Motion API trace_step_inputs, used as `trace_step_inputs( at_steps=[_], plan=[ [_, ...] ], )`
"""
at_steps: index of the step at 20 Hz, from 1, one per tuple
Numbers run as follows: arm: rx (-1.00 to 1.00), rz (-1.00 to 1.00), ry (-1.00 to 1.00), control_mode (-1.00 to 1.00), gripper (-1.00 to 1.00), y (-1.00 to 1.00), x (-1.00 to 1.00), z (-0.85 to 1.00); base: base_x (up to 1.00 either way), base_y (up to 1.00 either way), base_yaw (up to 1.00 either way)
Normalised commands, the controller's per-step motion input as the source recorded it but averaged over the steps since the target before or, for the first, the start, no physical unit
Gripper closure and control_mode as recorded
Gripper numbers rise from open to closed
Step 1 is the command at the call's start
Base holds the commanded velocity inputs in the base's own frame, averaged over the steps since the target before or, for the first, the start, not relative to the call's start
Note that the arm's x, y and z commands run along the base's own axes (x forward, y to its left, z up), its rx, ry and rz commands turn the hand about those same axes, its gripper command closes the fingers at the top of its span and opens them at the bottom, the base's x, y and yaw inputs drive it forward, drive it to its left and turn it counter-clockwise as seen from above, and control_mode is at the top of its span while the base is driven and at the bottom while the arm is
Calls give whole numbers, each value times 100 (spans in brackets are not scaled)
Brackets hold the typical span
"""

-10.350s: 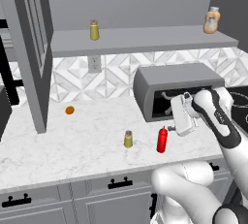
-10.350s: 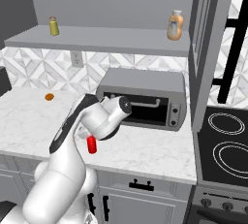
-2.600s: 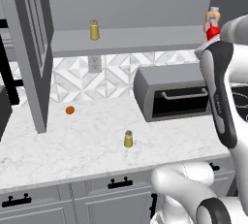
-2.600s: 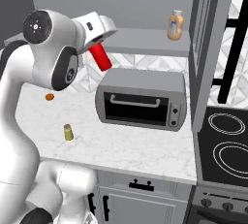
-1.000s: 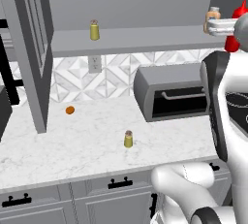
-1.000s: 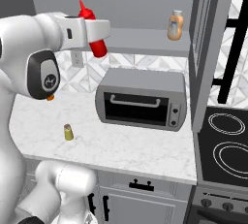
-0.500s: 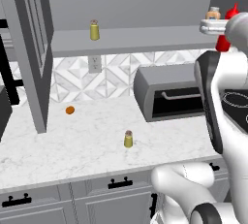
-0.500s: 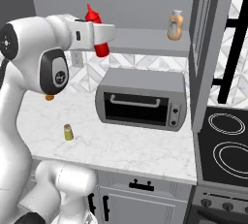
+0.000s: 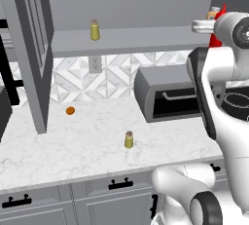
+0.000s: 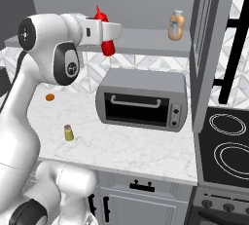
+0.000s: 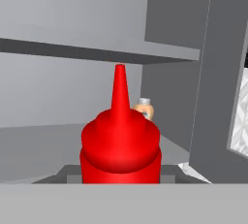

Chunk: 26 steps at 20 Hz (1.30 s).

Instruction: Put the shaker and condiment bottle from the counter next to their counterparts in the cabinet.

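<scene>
Gripper [image 10: 108, 38] clamped round the body of the condiment bottle [image 10: 106, 30], raised at cabinet-shelf [image 10: 146, 41] height, nozzle up; likely light, smooth, squeezable plastic, best held mid-body, gently.

grey toaster oven [image 10: 141, 100] on marble; small orange ball [image 9: 70, 110] near backsplash; stove burners [image 10: 227, 141] right.

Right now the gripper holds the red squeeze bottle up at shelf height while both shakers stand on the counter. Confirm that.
Not both. The left base view shows one shaker on the counter; the other shaker stands on the cabinet shelf. The gripper does hold the red squeeze bottle at shelf height.
</scene>
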Motion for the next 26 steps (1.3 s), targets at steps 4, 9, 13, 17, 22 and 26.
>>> trace_step_inputs(
  at_steps=[4, 9, 13, 17, 22, 26],
  plan=[
    [-5, 0, -2, -100, 100, -29, 38, -11, 0, 0, 0],
    [-1, -1, -3, -100, 100, -30, 42, -12, 0, 0, 0],
    [2, -1, 0, -100, 100, -9, 62, 0, 0, 0, 0],
    [2, -6, 1, -100, 100, -2, 68, 5, 0, 0, 0],
    [9, -10, 11, -100, 100, -19, 62, 3, 0, 0, 0],
    [4, -7, 22, -100, 100, -51, 27, -6, 0, 0, 0]
  ],
)
